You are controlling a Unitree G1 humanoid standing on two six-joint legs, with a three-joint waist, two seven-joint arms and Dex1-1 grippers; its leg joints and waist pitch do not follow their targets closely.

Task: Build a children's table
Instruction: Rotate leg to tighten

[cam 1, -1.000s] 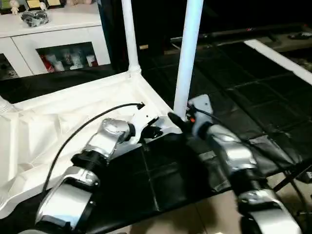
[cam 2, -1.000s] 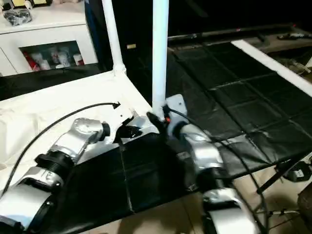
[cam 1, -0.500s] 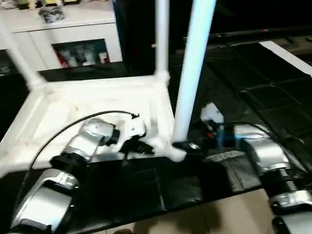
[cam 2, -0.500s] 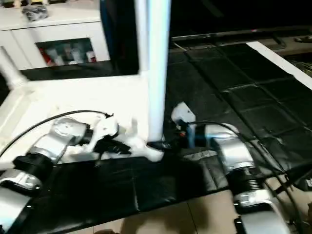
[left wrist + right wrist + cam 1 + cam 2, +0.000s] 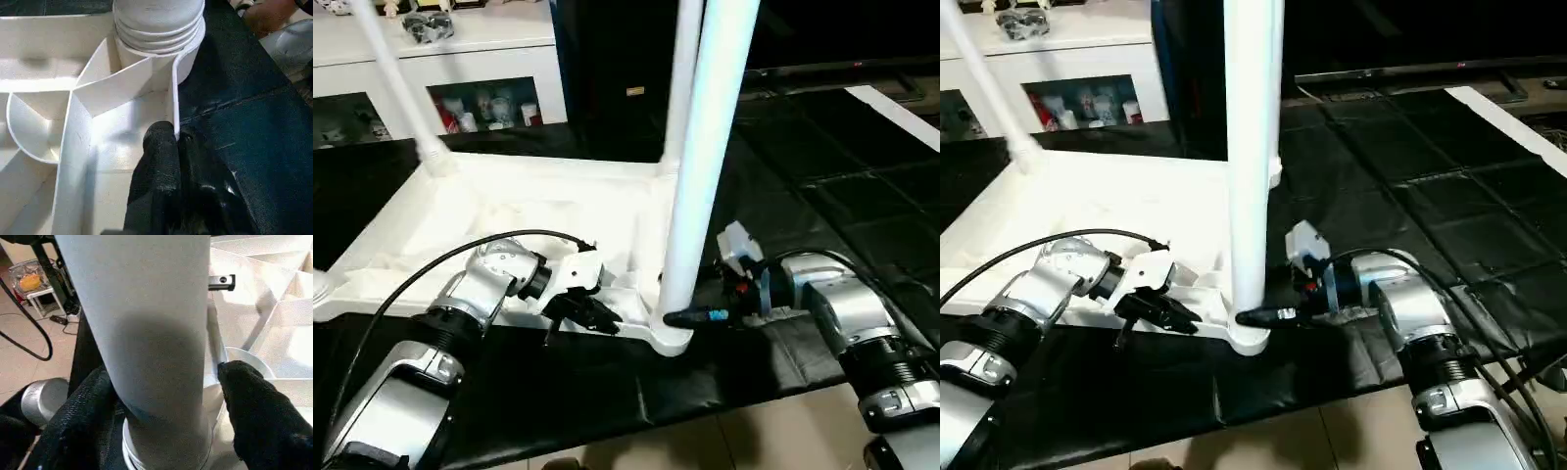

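Note:
The children's table lies upside down on the black mat, its ribbed white top (image 5: 538, 211) facing up. Three white legs stand in corner sockets: the near leg (image 5: 705, 147), a far one (image 5: 680, 78) and a far left one (image 5: 396, 88). My left gripper (image 5: 592, 313) is shut on the thin rim wall (image 5: 173, 98) just beside the near corner socket. Reaching in from the right, my right gripper (image 5: 1252, 315) is shut on the foot of the near leg (image 5: 146, 333), one black finger (image 5: 244, 396) on each side just above the socket.
A white cabinet (image 5: 460, 69) with glass-fronted shelves stands at the back left. The black mat (image 5: 822, 186) stretches right to a white strip (image 5: 891, 108). Tan floor (image 5: 773, 431) shows past the mat's near edge. A black cable (image 5: 431, 269) arcs over my left forearm.
The table has turned on the mat, bringing the far left leg into sight. My right forearm now reaches the near leg's foot from the side instead of from the front. The left gripper holds the rim as before.

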